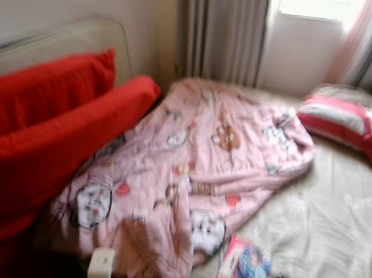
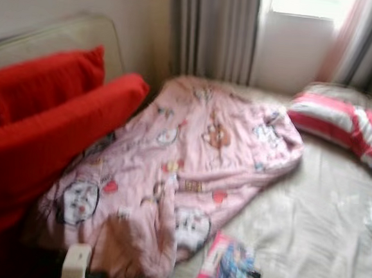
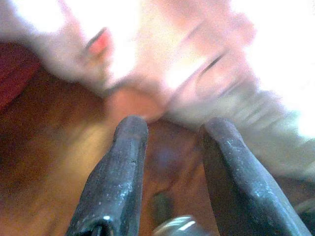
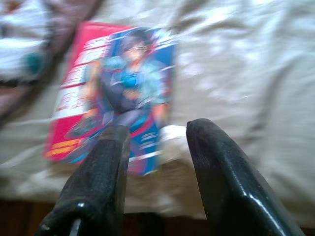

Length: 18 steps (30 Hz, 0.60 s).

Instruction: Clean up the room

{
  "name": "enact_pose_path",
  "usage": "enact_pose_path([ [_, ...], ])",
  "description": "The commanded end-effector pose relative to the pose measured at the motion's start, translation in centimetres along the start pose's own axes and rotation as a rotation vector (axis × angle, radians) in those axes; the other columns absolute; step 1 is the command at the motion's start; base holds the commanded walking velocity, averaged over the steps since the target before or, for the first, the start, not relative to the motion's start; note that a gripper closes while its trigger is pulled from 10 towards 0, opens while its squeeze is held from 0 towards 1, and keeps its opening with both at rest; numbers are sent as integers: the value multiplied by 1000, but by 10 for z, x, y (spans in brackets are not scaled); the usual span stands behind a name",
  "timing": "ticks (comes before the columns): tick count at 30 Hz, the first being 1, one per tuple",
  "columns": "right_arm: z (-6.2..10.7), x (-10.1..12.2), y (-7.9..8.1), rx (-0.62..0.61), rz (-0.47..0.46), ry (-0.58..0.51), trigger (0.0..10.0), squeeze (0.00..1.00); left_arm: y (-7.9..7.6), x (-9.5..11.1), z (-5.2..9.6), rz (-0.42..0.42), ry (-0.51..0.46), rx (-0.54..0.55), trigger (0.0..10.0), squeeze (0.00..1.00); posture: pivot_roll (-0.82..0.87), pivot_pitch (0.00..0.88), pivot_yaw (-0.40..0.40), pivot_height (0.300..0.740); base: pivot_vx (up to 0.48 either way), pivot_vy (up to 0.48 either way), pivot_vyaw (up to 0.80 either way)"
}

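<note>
- Bed (image 1: pixel 333 234) with a pale sheet runs out ahead of the robot; both head views are blurred.
- Pink blanket (image 1: pixel 196 172) with cartoon prints lies crumpled across the bed's left half, its near edge hanging toward the floor.
- Two red cushions (image 1: pixel 51 128) lean along the left, touching the blanket's edge.
- Striped pillow (image 1: pixel 348 123) lies at the far right, near the curtains (image 1: pixel 223 32) and window.
- Book (image 4: pixel 115 91) with a red and blue cover lies flat on the sheet at the bed's near edge, just beside the blanket's lower corner.
- Right gripper (image 4: pixel 157 135) hangs just short of the book, fingers spread, empty; the left finger's tip overlaps the book's near end in the wrist view, and contact cannot be told.
- Left gripper (image 3: pixel 172 132) hangs low over brown floor (image 3: pixel 49 162), pointing at the blanket's hanging edge, fingers apart, empty.
</note>
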State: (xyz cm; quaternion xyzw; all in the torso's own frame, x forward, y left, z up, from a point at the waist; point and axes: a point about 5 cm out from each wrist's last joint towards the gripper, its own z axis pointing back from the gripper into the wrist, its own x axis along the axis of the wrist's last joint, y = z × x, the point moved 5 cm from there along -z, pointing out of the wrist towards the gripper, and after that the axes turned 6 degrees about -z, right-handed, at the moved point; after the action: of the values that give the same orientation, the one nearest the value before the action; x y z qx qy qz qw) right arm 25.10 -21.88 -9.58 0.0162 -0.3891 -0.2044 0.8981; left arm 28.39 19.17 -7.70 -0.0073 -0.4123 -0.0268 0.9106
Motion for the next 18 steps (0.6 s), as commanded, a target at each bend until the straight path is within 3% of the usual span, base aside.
enact_pose_path([
  [1,-3,16,14,33,-6,-74,10000,0,15,-7,5,36,-17,40,10000,0,-74,12,-7,740,0,0,0],
  [8,-1,32,20,77,-14,-179,10000,0,20,13,8,61,-161,75,10000,0,-73,9,-8,740,0,0,0],
  [12,2,42,24,118,-64,-255,10000,0,22,20,9,67,-218,83,10000,0,-76,3,-8,740,0,0,0],
  [15,8,116,55,203,-34,-507,10000,0,22,22,10,57,-234,83,10000,0,-72,0,-9,740,0,0,0],
  [16,11,132,61,217,-26,-560,10000,0,22,23,10,52,-238,83,10000,0,-72,0,-9,740,0,0,0],
  [18,15,144,68,234,-4,-606,10000,0,7,113,7,2,-490,60,10000,0,-72,0,-8,740,0,0,0],
])
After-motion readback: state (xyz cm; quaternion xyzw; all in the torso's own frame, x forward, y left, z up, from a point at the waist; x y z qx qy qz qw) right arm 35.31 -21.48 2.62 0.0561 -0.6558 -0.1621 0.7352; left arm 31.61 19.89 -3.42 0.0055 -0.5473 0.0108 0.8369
